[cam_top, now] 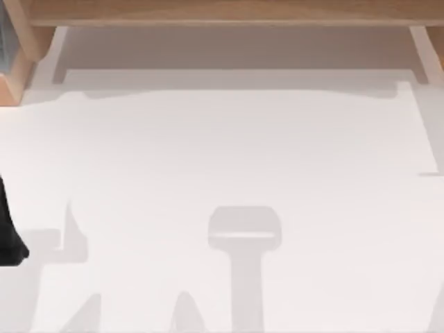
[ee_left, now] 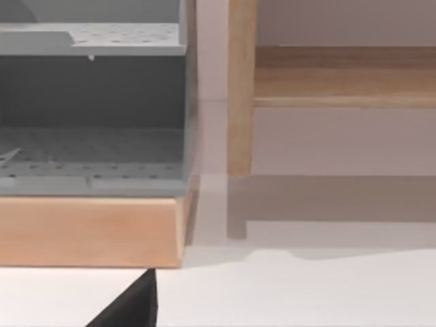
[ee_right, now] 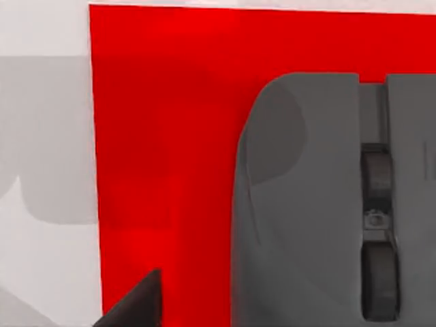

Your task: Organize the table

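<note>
From above, the table [cam_top: 229, 159] is seen as a bare white surface bordered along its far side by a light wooden frame [cam_top: 222, 10], with only shadows of the arms lying across it; a dark part of the left arm [cam_top: 8, 236] is seen at the left edge, and whether its claw is open or closed cannot be told. In the left wrist view, a grey perforated shelf unit [ee_left: 92, 109] on a wooden base [ee_left: 92, 231] is faced ahead of the left claw, with a wooden post [ee_left: 240, 88] beside it and a strip of white table in front; a dark fingertip [ee_left: 133, 306] is caught at the lower edge, nothing is held by it as far as can be seen, and the spread of the fingers cannot be judged. In the right wrist view, a grey mouse [ee_right: 327, 204] is found directly beneath the right claw, lying on a red mat [ee_right: 163, 150] that rests on the table, and one dark fingertip [ee_right: 136, 306] is seen just beside the mouse, apart from it; the state of this claw cannot be told either. The mouse is judged to be already placed on its mat, while anything still to be stored in the shelf unit cannot be made out.
</note>
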